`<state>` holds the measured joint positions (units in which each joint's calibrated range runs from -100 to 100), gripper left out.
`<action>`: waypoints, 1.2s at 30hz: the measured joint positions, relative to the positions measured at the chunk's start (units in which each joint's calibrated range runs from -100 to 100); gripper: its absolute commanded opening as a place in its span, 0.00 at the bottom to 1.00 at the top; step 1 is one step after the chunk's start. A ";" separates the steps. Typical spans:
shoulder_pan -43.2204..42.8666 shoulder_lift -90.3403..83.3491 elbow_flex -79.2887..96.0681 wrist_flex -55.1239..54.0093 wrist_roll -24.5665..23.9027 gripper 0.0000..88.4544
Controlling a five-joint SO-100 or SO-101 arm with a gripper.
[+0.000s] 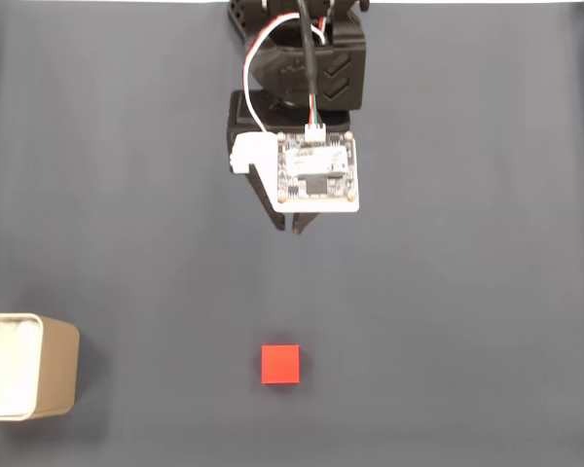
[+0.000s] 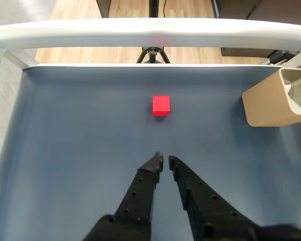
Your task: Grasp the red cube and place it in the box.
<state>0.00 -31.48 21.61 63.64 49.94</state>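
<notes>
Red and untouched, the red cube [image 1: 281, 365] sits flat on the dark blue-grey table [image 1: 467, 292], and nothing of the task looks done yet. Taking the cube as the landmark: in the fixed view the gripper [image 1: 290, 226] hangs well above it in the picture, roughly in line with it, while the box [image 1: 27, 366] stands well off to its left, at the frame's edge. In the wrist view the cube [image 2: 161, 105] lies ahead of the fingertips [image 2: 157, 159], with bare table between, and the box [image 2: 276, 100] is far to its right. The jaws stand nearly closed, a narrow gap between the tips, gripping nothing. By my judgement every step remains: opening, reaching the cube, grasping, carrying and releasing into the box.
</notes>
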 measured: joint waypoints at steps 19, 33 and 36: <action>1.56 11.12 -5.97 -1.99 -0.05 0.16; 3.04 15.81 -6.24 -7.96 0.24 0.27; 3.49 16.67 -6.24 -9.07 0.15 0.31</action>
<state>3.49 -14.81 15.37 54.57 50.09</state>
